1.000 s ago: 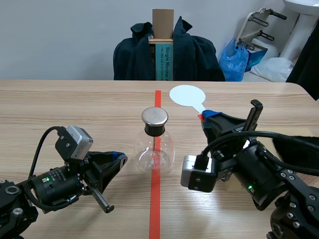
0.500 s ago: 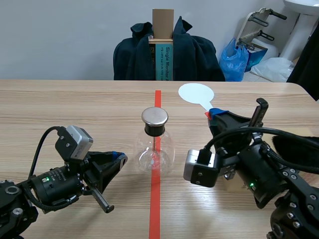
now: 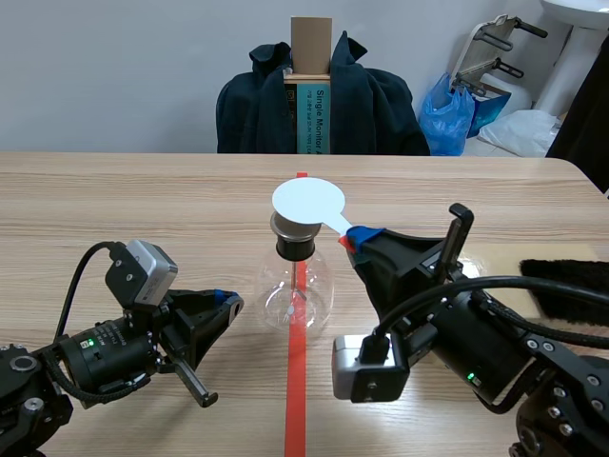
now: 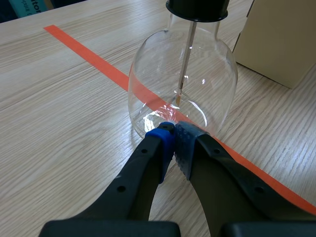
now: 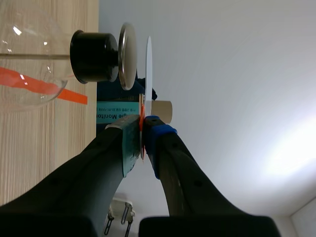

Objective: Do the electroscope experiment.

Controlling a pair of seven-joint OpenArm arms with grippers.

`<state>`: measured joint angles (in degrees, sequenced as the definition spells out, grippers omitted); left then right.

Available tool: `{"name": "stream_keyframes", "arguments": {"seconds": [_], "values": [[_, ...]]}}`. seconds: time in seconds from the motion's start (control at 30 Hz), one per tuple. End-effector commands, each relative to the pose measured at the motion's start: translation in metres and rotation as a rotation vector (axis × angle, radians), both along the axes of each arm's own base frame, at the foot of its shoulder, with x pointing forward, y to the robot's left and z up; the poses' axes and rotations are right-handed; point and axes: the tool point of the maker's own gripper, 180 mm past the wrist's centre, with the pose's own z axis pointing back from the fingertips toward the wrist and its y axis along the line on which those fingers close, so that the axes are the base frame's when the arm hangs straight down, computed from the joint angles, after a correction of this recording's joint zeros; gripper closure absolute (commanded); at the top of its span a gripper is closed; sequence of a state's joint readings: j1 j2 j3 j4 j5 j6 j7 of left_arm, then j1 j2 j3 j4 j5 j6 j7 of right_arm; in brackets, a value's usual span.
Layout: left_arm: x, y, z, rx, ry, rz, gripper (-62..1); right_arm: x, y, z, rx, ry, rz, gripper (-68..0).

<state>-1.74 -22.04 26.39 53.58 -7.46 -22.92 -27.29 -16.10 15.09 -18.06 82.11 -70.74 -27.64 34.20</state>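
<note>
where the flask stands: a clear round-bellied glass flask (image 3: 297, 290) is upright on the orange-red tape line (image 3: 295, 400), about the middle of the pale wooden worktop (image 3: 114, 200), between my two arms.
stopper and cap: a black stopper (image 3: 295, 249) plugs the neck and carries a flat round metal cap (image 3: 290, 231); a thin metal rod (image 4: 185, 59) hangs from it down inside the glass.
right gripper: my right gripper (image 5: 143, 129) comes in from the near right corner and is clenched on the narrow handle of a flat white round paddle disc (image 3: 307, 202), one blue pad and one grey-green pad pinching it from either face.
disc: it lies level over the metal cap, face to face with it; my right wrist view shows a thin gap between the two, so they are close but apart.
left gripper: my left gripper (image 4: 173, 131) is low over the worktop on the near left side, fingers pressed together on nothing, tips at the foot of the flask; i cannot tell whether they touch the glass.
right edge: a black furry cloth (image 3: 571, 281) lies flat there.
beyond the far edge: a dark jacket (image 3: 381, 105) hangs over a chair.
</note>
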Motion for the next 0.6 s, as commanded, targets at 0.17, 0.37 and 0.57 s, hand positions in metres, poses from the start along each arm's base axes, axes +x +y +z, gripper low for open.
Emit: {"name": "stream_keyframes", "arguments": {"seconds": [0.17,0.37,0.57], "values": [[0.0046,-0.0028,0.0097,-0.029,-0.026,0.006,-3.1,0.0026,-0.0014,0.0081,-0.006,-0.035,0.018,-0.7],[0.0046,-0.0028,0.0097,-0.029,-0.026,0.006,-3.2,0.0023,-0.0010,0.0081,-0.006,-0.035,0.020,-0.7],[0.0046,-0.0028,0.0097,-0.029,-0.026,0.006,-3.2,0.0024,-0.0011,0.0081,-0.006,-0.035,0.019,-0.7]]}}
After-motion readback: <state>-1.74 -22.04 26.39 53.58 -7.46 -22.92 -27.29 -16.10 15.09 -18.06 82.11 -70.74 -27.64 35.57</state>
